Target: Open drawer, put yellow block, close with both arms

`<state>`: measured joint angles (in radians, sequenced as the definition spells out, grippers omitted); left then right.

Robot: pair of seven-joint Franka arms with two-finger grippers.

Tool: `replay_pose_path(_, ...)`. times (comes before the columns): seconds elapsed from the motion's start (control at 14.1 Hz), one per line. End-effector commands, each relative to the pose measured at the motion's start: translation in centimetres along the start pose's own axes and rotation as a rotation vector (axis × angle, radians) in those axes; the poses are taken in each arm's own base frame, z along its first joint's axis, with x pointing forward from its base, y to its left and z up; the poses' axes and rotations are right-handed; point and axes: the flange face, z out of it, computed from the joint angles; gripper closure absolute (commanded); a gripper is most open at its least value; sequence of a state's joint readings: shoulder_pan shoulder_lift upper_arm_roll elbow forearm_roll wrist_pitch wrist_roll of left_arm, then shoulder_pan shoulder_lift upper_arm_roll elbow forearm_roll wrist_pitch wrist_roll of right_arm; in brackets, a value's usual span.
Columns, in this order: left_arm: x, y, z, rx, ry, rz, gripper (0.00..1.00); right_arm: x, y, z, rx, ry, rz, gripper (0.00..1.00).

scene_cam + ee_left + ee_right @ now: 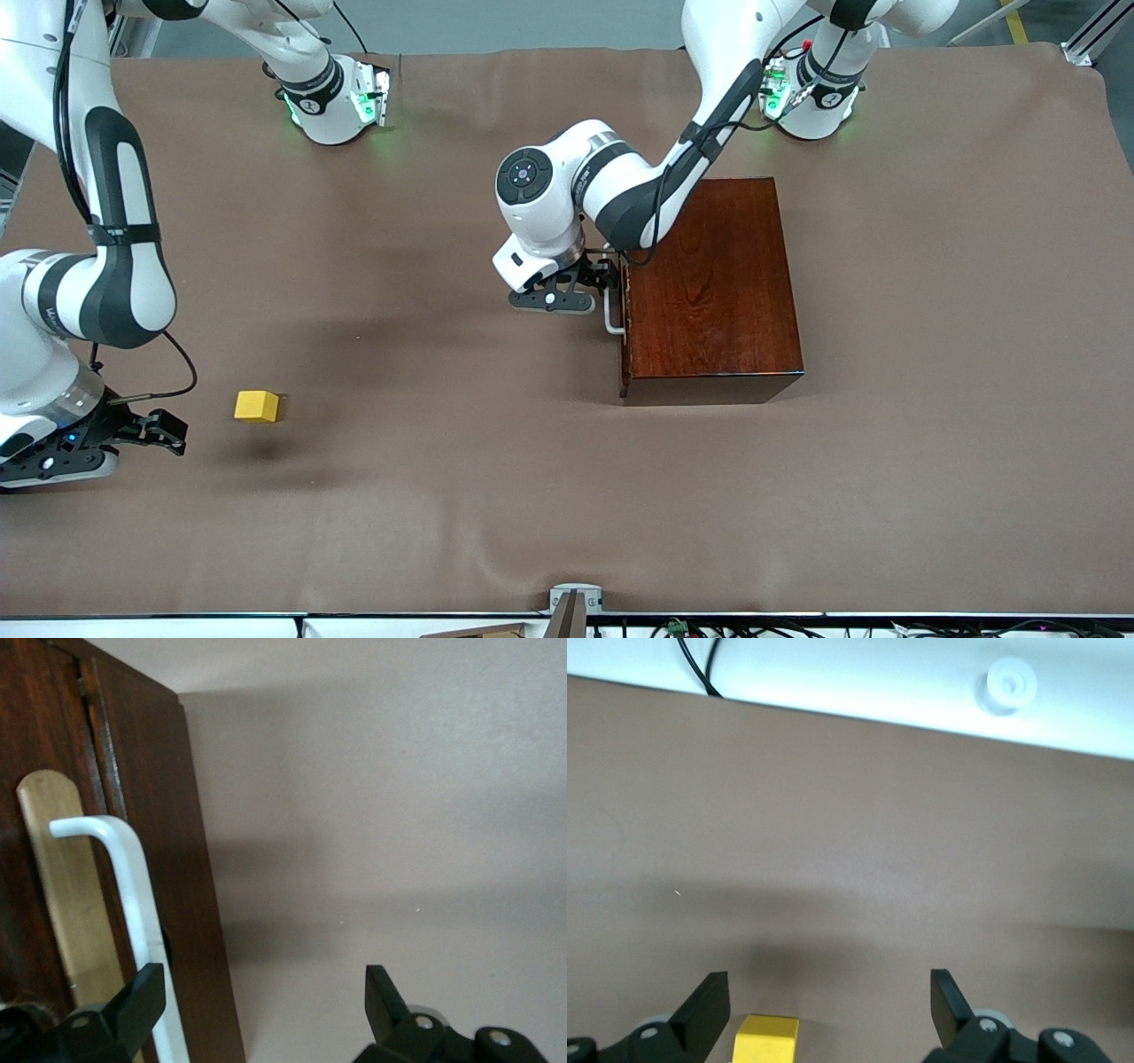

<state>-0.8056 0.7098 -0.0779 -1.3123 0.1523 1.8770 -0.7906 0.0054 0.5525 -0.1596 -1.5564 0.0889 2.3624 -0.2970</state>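
Observation:
The dark reddish-brown box [713,283] stands toward the left arm's end of the table, with its drawer shut. The white bar handle [611,312] faces the middle of the table. My left gripper [609,276] is open at the handle. In the left wrist view the handle [133,895] runs along the light-wood strip on the drawer front [62,886], right beside one finger [133,1001] of the gripper [264,1001]. The yellow block [256,406] lies on the cloth toward the right arm's end. My right gripper [173,431] is open beside it. In the right wrist view the block [767,1038] shows between the open fingers of the gripper [830,1001].
A brown cloth [532,478] covers the table. A small grey mount [574,601] sits at the table's edge nearest the front camera. The right wrist view shows a white edge [877,687] with a black cable [695,665].

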Motion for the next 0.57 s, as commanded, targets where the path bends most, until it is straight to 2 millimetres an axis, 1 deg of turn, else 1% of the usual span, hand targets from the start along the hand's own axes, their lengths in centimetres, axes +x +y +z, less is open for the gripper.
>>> replay_pose_path(0.0,0.1,-0.4,-0.4,0.072,0.019,0.010,0.00,-1.1,-1.5,1.3,0.020,-0.057,0.071,0.00)
replay_pose_path(0.07,0.0,-0.4,-0.6,0.078,0.028,0.014,0.00,-1.4,-3.2,1.5,0.038,-0.116,0.080,0.00)
replay_pose_path(0.14,0.0,-0.4,-0.8,0.077,0.029,0.014,0.00,-1.7,-4.0,1.7,0.047,-0.160,0.110,0.00)
replay_pose_path(0.28,-0.1,-0.4,-0.4,0.081,0.021,0.015,0.00,-2.5,-5.2,3.0,0.052,-0.226,0.163,0.00)
replay_pose_path(0.35,-0.2,-0.2,-0.1,0.083,0.019,0.015,0.00,-3.2,-5.1,3.8,0.053,-0.250,0.170,0.00)
replay_pose_path(0.49,-0.2,0.0,-0.1,0.077,0.020,0.015,0.00,-4.1,-6.0,4.9,0.057,-0.278,0.160,0.00)
